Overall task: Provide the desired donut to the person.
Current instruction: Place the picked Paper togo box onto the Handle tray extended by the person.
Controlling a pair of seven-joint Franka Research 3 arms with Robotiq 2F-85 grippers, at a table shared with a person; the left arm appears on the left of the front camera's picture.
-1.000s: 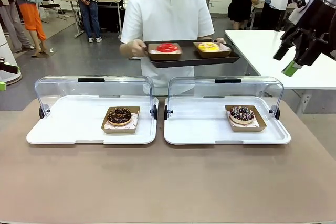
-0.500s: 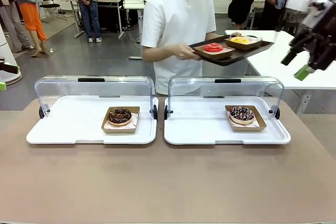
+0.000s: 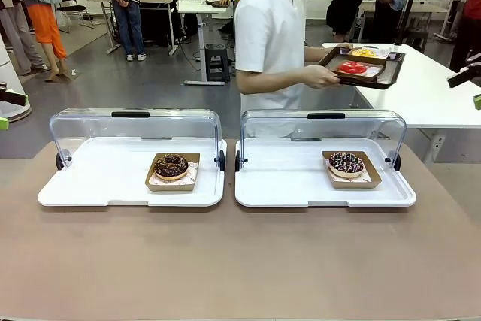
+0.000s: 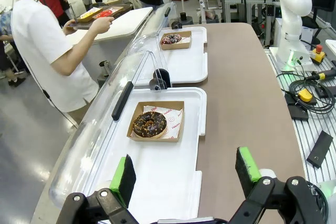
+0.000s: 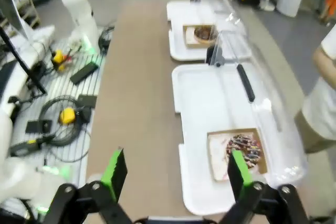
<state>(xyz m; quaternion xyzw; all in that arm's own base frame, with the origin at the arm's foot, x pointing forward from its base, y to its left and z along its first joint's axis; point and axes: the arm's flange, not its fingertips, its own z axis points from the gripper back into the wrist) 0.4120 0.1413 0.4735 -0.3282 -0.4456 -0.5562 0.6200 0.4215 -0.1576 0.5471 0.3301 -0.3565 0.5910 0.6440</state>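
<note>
Person [image 3: 272, 31] in white T-shirt carrying dark tray [image 3: 366, 67] with two donuts, chocolate donut [image 3: 171, 165] and sprinkled donut [image 3: 346, 162] on white trays, left gripper [image 4: 185, 174] and right gripper [image 5: 176, 174] jaws spread, grasping nothing

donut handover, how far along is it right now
The red and yellow donuts are handed over. The chocolate-glazed donut in its brown cardboard tray and the sprinkled chocolate donut in its cardboard tray both sit in their white display trays. The left gripper and right gripper hang open and empty. The person in the white T-shirt holds a dark serving tray, turned aside. Picking and delivering are done.
</note>
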